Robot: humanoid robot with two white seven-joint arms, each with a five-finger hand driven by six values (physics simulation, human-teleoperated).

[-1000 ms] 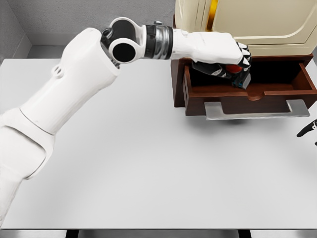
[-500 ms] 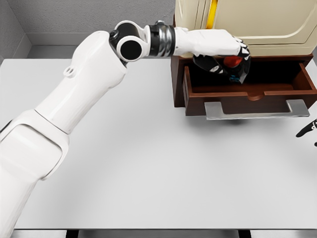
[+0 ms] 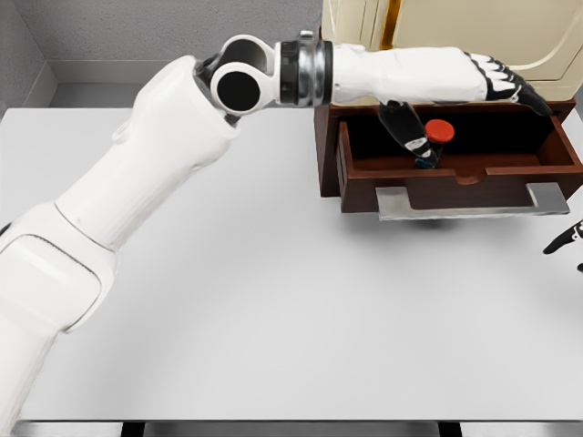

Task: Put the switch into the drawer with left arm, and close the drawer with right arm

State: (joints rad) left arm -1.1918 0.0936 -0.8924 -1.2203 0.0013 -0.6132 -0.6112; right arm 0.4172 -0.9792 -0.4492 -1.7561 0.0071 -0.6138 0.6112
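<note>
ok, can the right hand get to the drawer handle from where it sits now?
Probably yes. The right hand shows only at the right edge, low beside the drawer handle, with bare table between. The left hand is up over the drawer, clear of the handle.

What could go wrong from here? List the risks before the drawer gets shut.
1. The left hand is open, fingers stretched over the open drawer; closing now could hit the arm.
2. The switch seems to lean near the front wall, its red button up; it might jam or tip as the drawer slides.
3. The right hand barely shows at the edge, away from the handle.
</note>
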